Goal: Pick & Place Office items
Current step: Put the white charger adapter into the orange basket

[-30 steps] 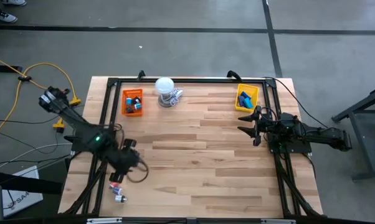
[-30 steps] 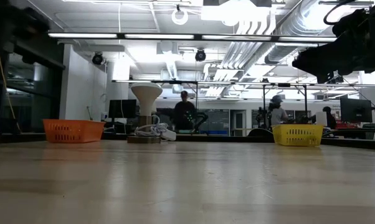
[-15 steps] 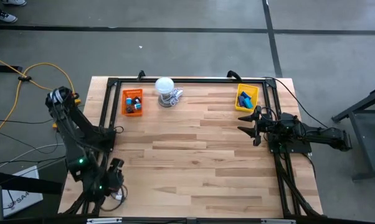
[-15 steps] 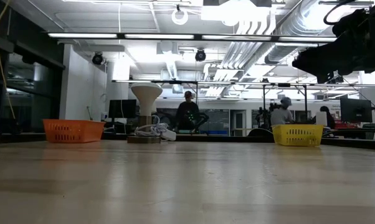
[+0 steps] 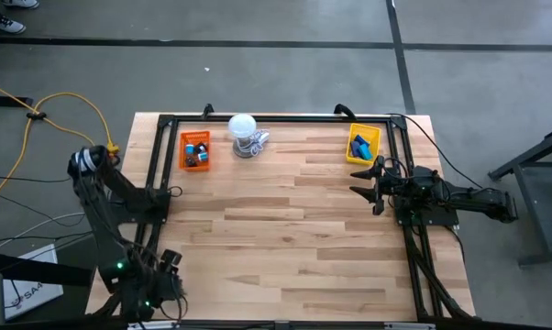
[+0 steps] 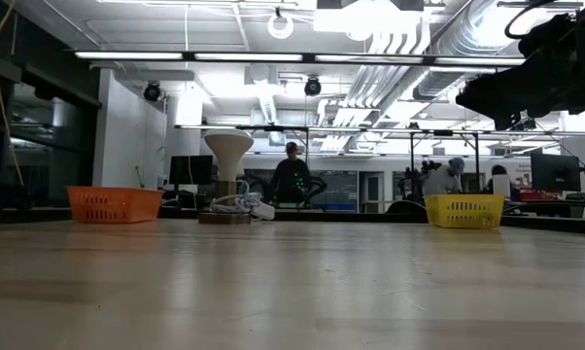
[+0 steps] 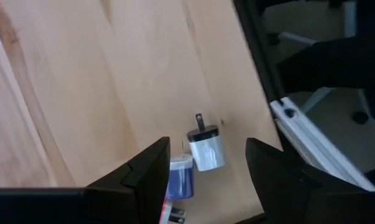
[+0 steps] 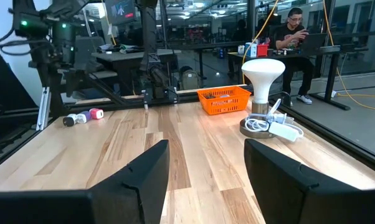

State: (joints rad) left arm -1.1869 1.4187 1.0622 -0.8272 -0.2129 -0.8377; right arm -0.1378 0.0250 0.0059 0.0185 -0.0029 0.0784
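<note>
My left gripper (image 5: 169, 280) hangs open over the table's near left corner, pointing steeply down. In its wrist view a white plug-like item (image 7: 205, 149) and a blue item (image 7: 180, 180) lie flat on the wood between and just ahead of its fingers, untouched. The right wrist view shows these small items (image 8: 81, 116) from afar. An orange tray (image 5: 194, 149) at the far left and a yellow tray (image 5: 363, 145) at the far right each hold several small pieces. My right gripper (image 5: 366, 180) waits open and level at the table's right edge.
A white round-topped lamp-like object (image 5: 244, 135) with a coiled white cord stands on the table between the trays. A black frame (image 5: 258, 117) runs along the table's edges. The wide middle of the wooden table (image 5: 285, 229) is bare. People sit at desks in the room beyond.
My left gripper has swung from the table's left-middle toward the near left corner and sunk a little, turning as it went. It now stands over the small items that lay in plain sight beside it before. Its fingers stay open. The items have not moved.
</note>
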